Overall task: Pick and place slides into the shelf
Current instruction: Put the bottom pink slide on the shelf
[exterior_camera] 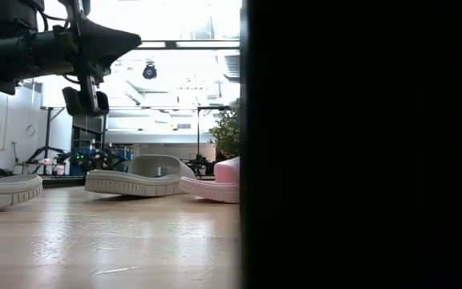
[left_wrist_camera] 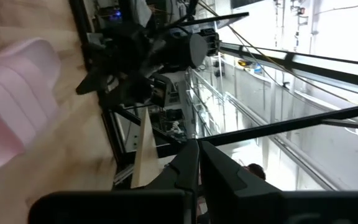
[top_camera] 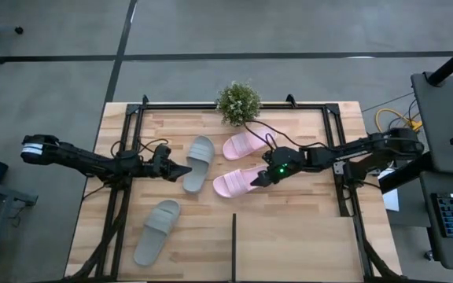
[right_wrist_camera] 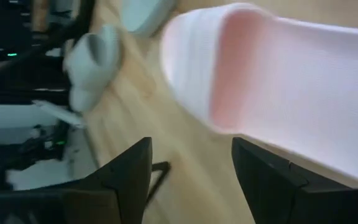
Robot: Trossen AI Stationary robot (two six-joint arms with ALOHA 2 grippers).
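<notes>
Four slides lie sole-down on the table. One grey-green slide [top_camera: 199, 163] is in the middle and the other [top_camera: 157, 230] is nearer the front left. The pink pair lies to the right, one slide [top_camera: 244, 145] farther back and one [top_camera: 234, 183] nearer. My left gripper [top_camera: 185, 169] is shut and hovers above the table just left of the middle grey-green slide [exterior_camera: 139, 177]. My right gripper [top_camera: 256, 179] is open at the near pink slide's right end. In the right wrist view its fingers [right_wrist_camera: 129, 165] frame the pink strap [right_wrist_camera: 272, 81] without a visible touch. The shelf panel [top_camera: 301, 248] lies front right.
A small potted plant [top_camera: 238, 102] stands at the far edge, behind the pink slides. Black frame rails [top_camera: 124, 157] run along both table sides. The shelf's black strip [top_camera: 234, 244] stands upright and blocks the right half of the low view.
</notes>
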